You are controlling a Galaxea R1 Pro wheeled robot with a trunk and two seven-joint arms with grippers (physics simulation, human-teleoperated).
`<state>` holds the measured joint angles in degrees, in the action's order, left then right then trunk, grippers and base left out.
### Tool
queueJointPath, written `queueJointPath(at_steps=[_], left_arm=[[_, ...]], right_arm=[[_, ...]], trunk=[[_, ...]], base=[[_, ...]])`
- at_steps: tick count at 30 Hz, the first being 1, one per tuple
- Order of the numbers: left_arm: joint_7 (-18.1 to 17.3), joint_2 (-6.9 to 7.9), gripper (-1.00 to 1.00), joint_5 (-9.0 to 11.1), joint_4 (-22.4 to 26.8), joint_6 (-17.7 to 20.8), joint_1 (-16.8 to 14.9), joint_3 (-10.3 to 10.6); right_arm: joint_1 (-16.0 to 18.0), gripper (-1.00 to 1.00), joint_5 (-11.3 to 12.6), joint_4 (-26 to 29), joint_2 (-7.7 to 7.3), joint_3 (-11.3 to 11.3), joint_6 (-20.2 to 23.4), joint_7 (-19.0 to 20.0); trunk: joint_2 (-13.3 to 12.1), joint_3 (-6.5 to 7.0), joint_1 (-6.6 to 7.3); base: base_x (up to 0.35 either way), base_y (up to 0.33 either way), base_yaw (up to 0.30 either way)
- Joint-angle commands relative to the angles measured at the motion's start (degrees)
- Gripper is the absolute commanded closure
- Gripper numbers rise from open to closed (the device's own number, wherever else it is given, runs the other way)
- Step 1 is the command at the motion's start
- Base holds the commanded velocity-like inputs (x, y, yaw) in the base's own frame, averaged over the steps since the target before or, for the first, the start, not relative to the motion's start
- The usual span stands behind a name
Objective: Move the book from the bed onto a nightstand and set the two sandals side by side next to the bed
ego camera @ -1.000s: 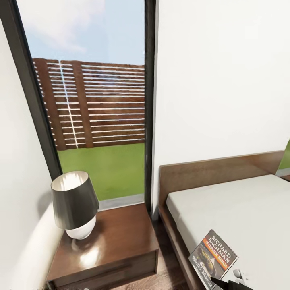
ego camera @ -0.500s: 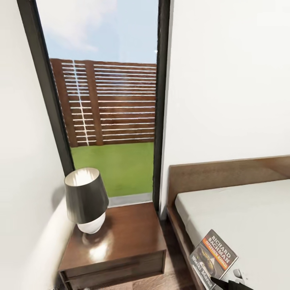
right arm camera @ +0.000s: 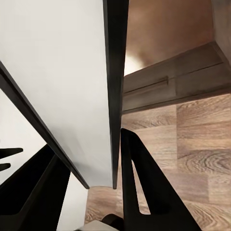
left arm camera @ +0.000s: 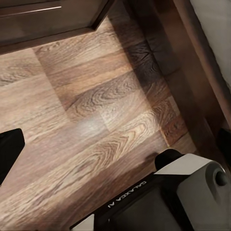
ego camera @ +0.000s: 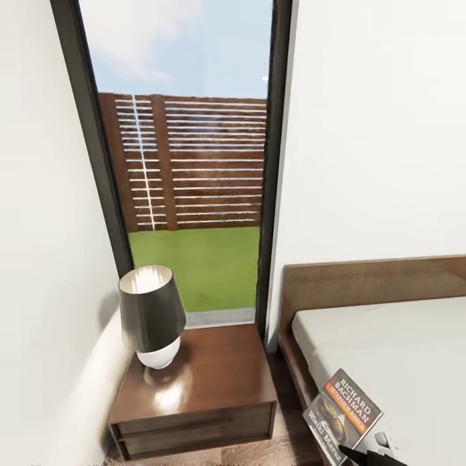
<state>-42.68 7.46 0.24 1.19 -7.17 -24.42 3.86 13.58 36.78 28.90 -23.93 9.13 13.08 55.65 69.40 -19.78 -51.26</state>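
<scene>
Right gripper [right arm camera: 86, 192] is clamping the thin dark orange-banded paperback book [ego camera: 343, 414]; the dark-brown wooden nightstand [ego camera: 200, 382] is lying beyond its fingertips, where the dark-shaded lamp [ego camera: 152, 317] risks being knocked.

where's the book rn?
Head view, lower right: the book is held up in the right tool, above the bed's near edge, right of the nightstand.

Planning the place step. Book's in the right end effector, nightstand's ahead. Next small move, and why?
Probably swing the right end effector leftward to bring the book over the nightstand's bare right half: the book hangs tilted above the bed edge, and the lamp occupies the top's left side.
</scene>
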Motion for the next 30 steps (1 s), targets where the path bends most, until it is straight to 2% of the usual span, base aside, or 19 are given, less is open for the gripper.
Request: queueJointPath(at_steps=[1,30], left_arm=[[-0.03,0.01,-1.00,0.02,-0.01,-0.48,-0.03,0.39],[-0.03,0.01,-1.00,0.02,-0.03,-0.48,-0.01,0.37]], right_arm=[[0.05,1.00,0.66,0.02,-0.06,0.27,0.54,0.07],[0.05,1.00,0.66,-0.03,-0.06,0.20,0.54,0.07]], trunk=[[0.04,-0.16,0.00],[0.04,-2.78,0.00]], base=[[0.000,0.000,0.002],[0.000,0.000,0.000]])
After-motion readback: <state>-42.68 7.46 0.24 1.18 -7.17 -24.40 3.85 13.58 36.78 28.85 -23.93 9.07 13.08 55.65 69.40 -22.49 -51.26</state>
